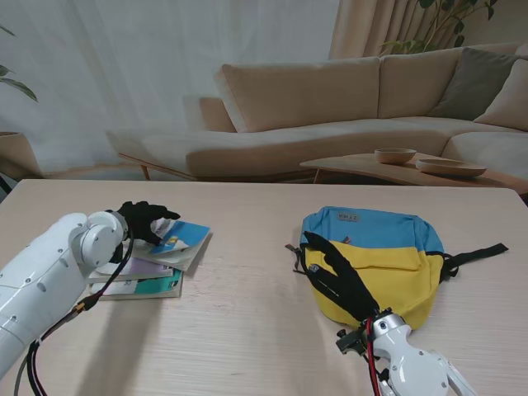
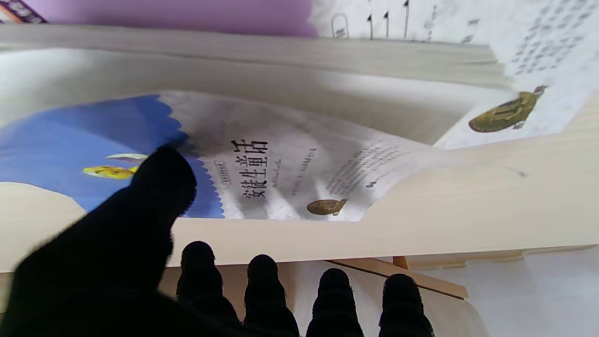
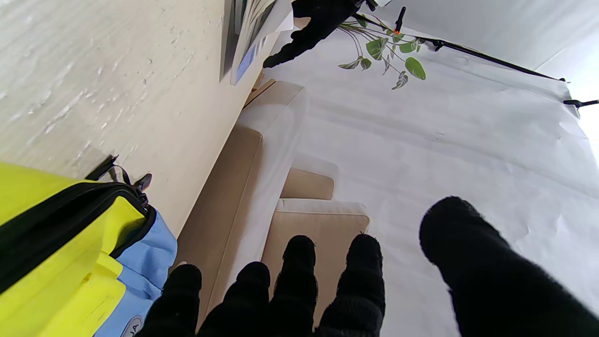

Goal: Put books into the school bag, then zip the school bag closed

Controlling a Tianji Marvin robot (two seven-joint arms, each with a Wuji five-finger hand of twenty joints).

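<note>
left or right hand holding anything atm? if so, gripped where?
The left hand pinches the top book of the stack by its edge nearest me, thumb on the cover, fingers beneath. The right hand is above the school bag, holding nothing.

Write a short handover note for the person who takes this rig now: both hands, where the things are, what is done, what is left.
Left hand: on the top book of the stack, its cover lifted; grip not certain.
Right hand: over the school bag, fingers apart, holding nothing.
The bag lies flat on the table, right of the books.
Done: no book is packed.
Left: pack all books, then zip the bag.
</note>
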